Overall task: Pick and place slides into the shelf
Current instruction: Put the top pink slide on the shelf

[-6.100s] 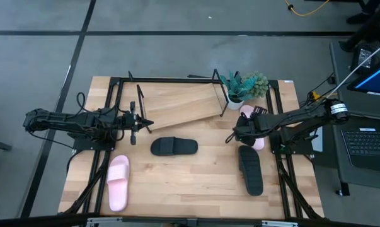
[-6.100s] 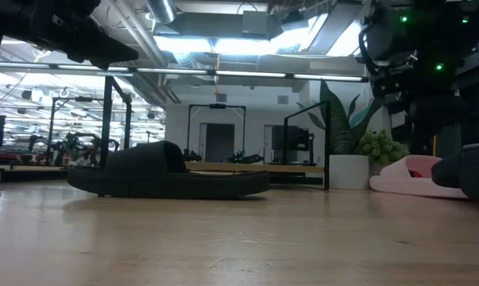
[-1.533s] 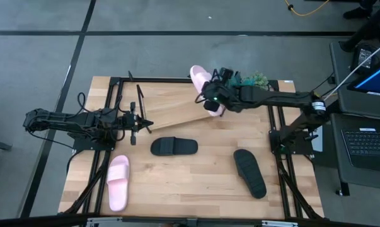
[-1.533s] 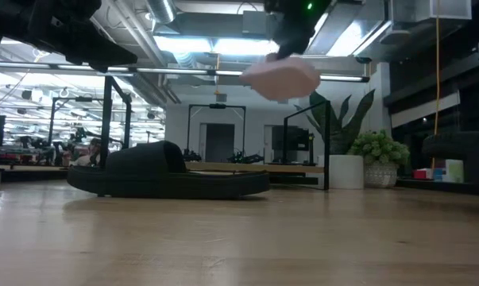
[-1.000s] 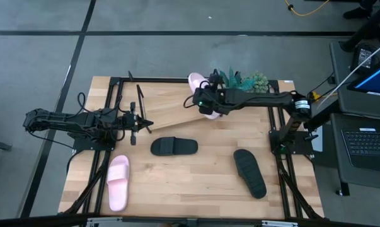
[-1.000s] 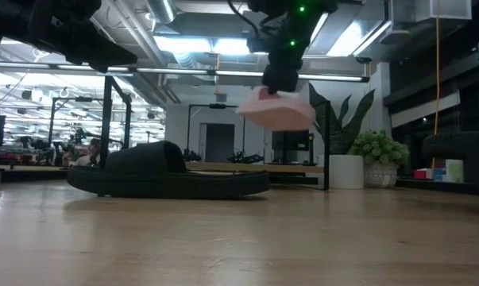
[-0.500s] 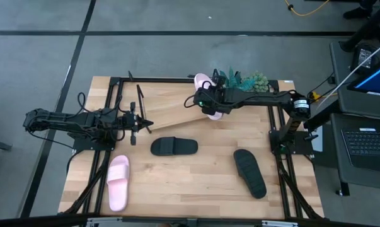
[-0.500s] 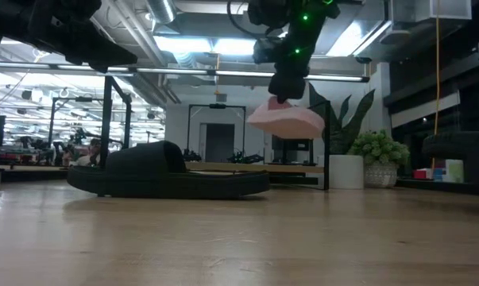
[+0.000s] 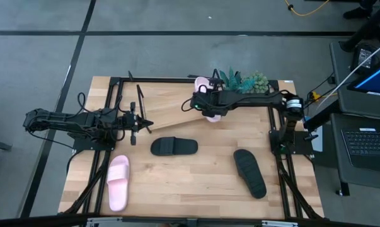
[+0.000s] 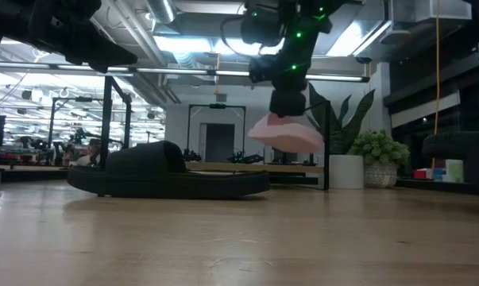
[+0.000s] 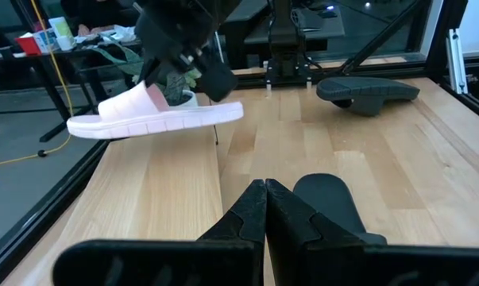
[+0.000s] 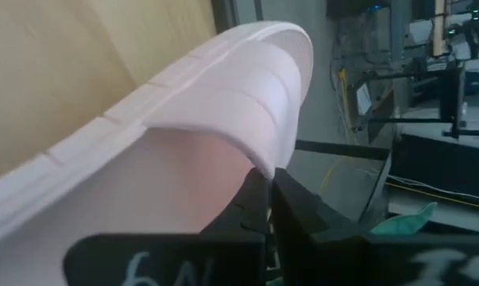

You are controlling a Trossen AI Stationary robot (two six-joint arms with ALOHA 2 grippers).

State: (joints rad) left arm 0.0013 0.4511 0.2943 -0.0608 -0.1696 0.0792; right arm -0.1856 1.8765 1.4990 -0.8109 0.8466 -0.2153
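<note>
On my left the left gripper point(image 9: 141, 122) sits parked over the worktop point(image 9: 196, 176) by the shelf's left end, its fingers point(image 11: 255, 208) pressed together on nothing, pointing toward the shelf. Below it, near the front left corner, one pink slide point(image 9: 118, 183) lies flat on the worktop. Moving right, a black slide point(image 9: 174, 146) lies crosswise near the middle, just in front of the shelf point(image 9: 177, 104), whose tilted wooden board sits in its black wire frame at the back of the worktop. Over the shelf's right end I have the right gripper point(image 9: 202, 104), fingers pinching the strap of the second pink slide point(image 9: 206, 93); in the low view that slide point(image 10: 286, 132) hangs clear above the worktop, tilted, and the left wrist view shows it held above the board. Just right of it stands a potted plant point(image 9: 243, 84) at the back edge. Farther right, toward the front, the second black slide point(image 9: 249, 172) lies on the worktop, well apart from the shelf.
</note>
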